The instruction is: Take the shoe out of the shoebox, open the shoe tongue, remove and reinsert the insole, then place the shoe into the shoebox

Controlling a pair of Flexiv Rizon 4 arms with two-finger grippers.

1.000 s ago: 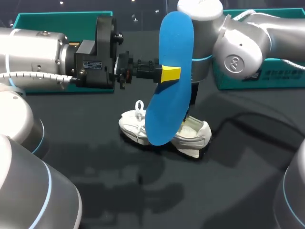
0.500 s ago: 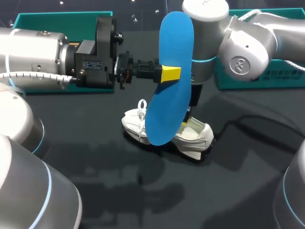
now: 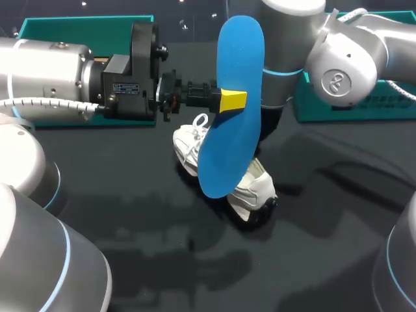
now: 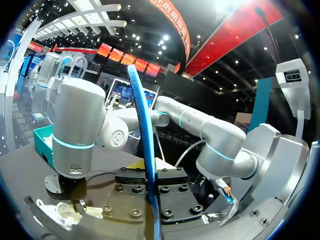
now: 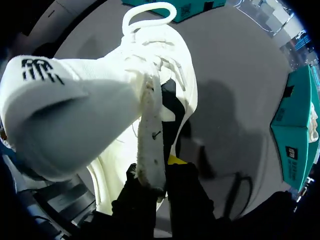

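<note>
Head view, starting from our left gripper (image 3: 229, 101): what do we log?

— It is pinching the blue insole (image 3: 235, 62). One yellow tip shows on the near face and the other finger is hidden behind. The insole stands almost upright in the air over the middle of the table (image 3: 325, 247). The left wrist view gives it edge-on, rising from between the two black fingers.

And our right gripper (image 5: 159, 172)?

— In the right wrist view it is closed on the white shoe (image 5: 75, 95). A thin white edge of the shoe is clamped between the fingers, with one yellow tip just beside it. The shoe fills the space ahead of the gripper, with a lace loop (image 5: 149, 14) at its far end. In the head view our right arm (image 3: 338, 65) comes in from the far right and stands over the shoe. The gripper itself is hidden behind the insole.

Where do we put the shoe?

— Mid-table, partly behind the insole. The laced toe end points far-left and the heel end near-right. The toe end looks raised. We cannot tell whether the heel touches the table.

And the boxes?

— The left teal box (image 3: 84, 25) sits at the far left behind our left arm (image 3: 52, 78). The right teal box (image 3: 338, 107) sits at the far right. The shoe is outside both and well apart from each.
</note>
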